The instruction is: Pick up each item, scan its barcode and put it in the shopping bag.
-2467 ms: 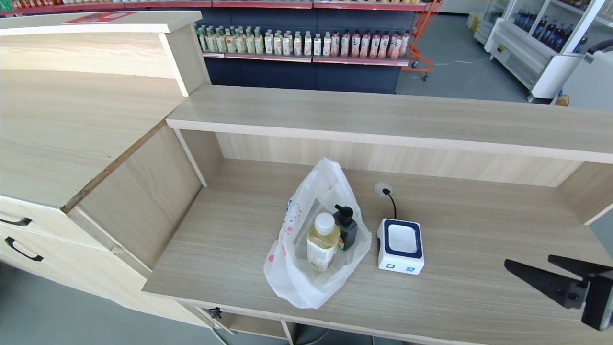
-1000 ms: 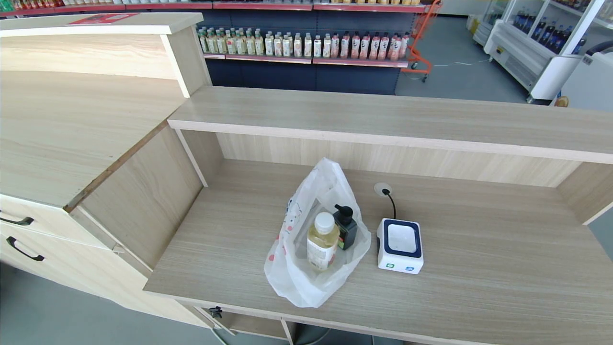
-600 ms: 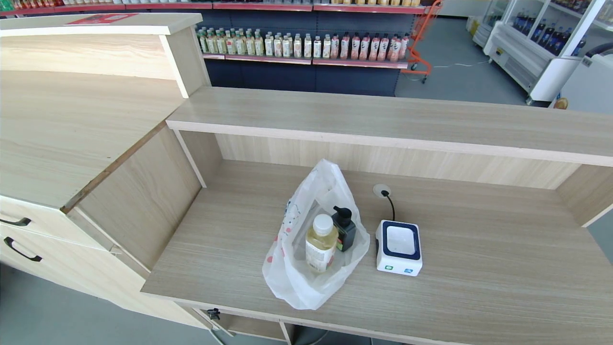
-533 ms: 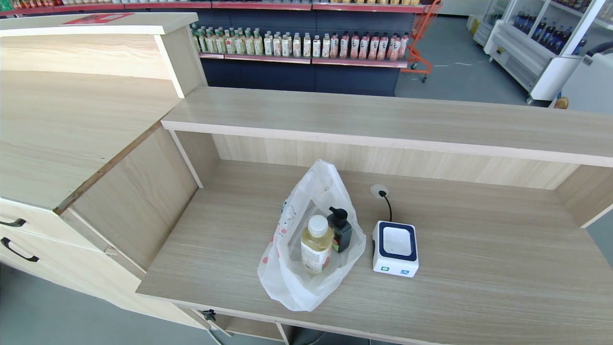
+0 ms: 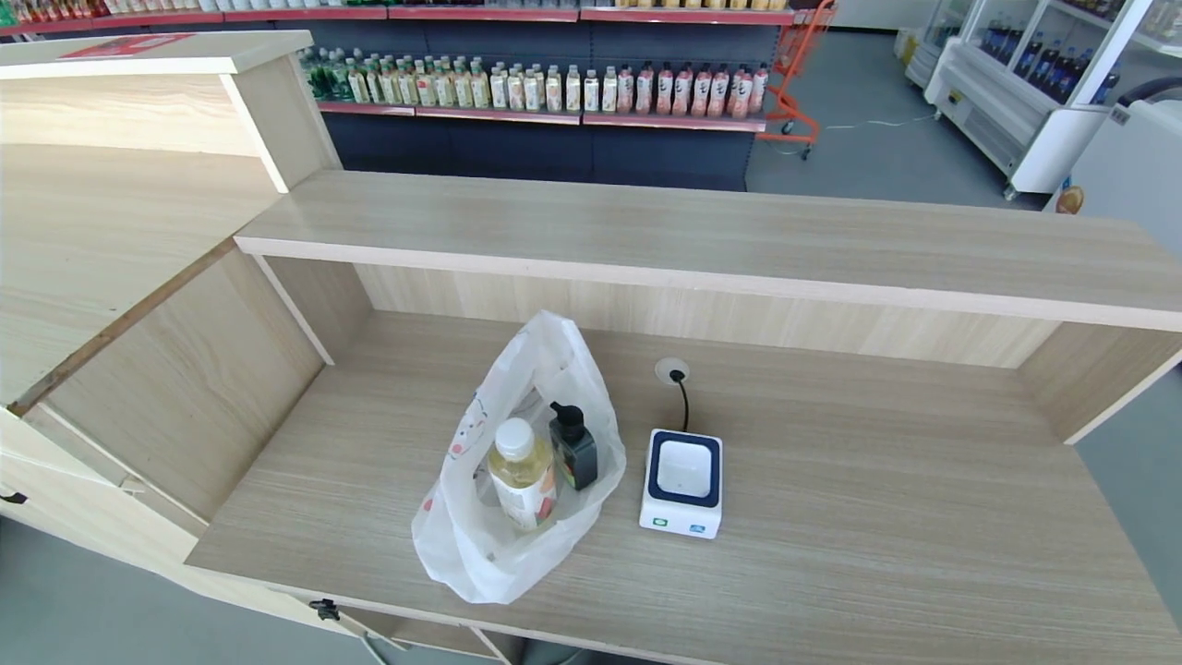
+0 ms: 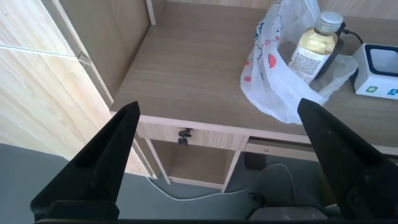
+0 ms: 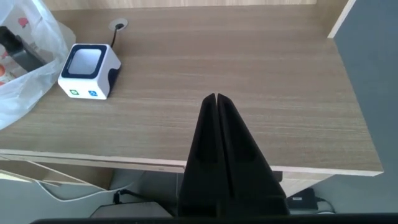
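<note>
A white plastic shopping bag (image 5: 466, 545) stands open on the wooden counter (image 5: 877, 499). Inside it stand a bottle of yellow drink (image 5: 523, 473) with a white cap and a black pump bottle (image 5: 573, 450). Just right of the bag sits the white and navy barcode scanner (image 5: 682, 482), its cable running to a hole behind it. My left gripper (image 6: 219, 106) hangs open and empty off the counter's front edge, short of the shopping bag (image 6: 280, 81) and the drink bottle (image 6: 314, 43). My right gripper (image 7: 216, 98) is shut on nothing, over the counter's front edge to the right of the scanner (image 7: 89, 70).
A raised wooden ledge (image 5: 702, 231) runs along the back of the counter, with side walls at both ends. A taller cabinet (image 5: 102, 240) stands to the left. Behind are shelves of bottles (image 5: 554, 88) and fridges (image 5: 1043, 92). Bare counter stretches right of the scanner.
The head camera has swung, so the whole picture has shifted left. My right gripper, at the lower right 2.5 s ago, has dropped out of the head view. Bag, bottles and scanner stay put.
</note>
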